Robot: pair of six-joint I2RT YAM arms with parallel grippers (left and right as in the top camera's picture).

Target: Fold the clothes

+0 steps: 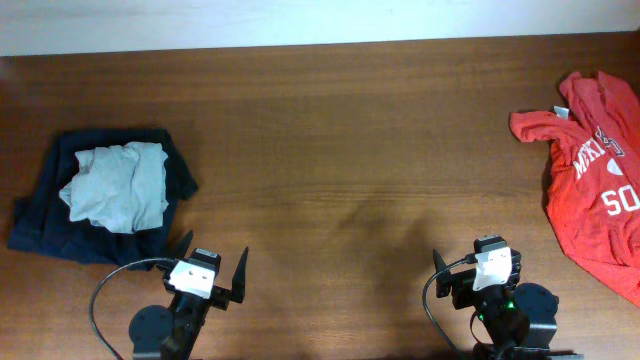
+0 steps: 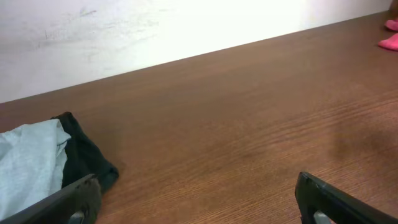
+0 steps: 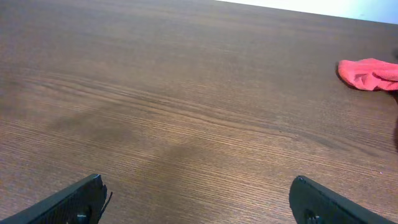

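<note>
An orange-red T-shirt (image 1: 588, 170) with white print lies crumpled at the table's right edge, partly cut off by the frame. A bit of it shows in the left wrist view (image 2: 390, 38) and in the right wrist view (image 3: 368, 73). My left gripper (image 1: 213, 252) is open and empty at the front left, over bare wood (image 2: 199, 205). My right gripper (image 1: 478, 258) is open and empty at the front right, left of the shirt and apart from it (image 3: 198, 202).
A dark navy garment (image 1: 60, 215) lies at the left with a light grey-blue garment (image 1: 118, 185) crumpled on top. It also shows in the left wrist view (image 2: 28, 168). The brown wooden table (image 1: 340, 150) ends at a white wall at the back.
</note>
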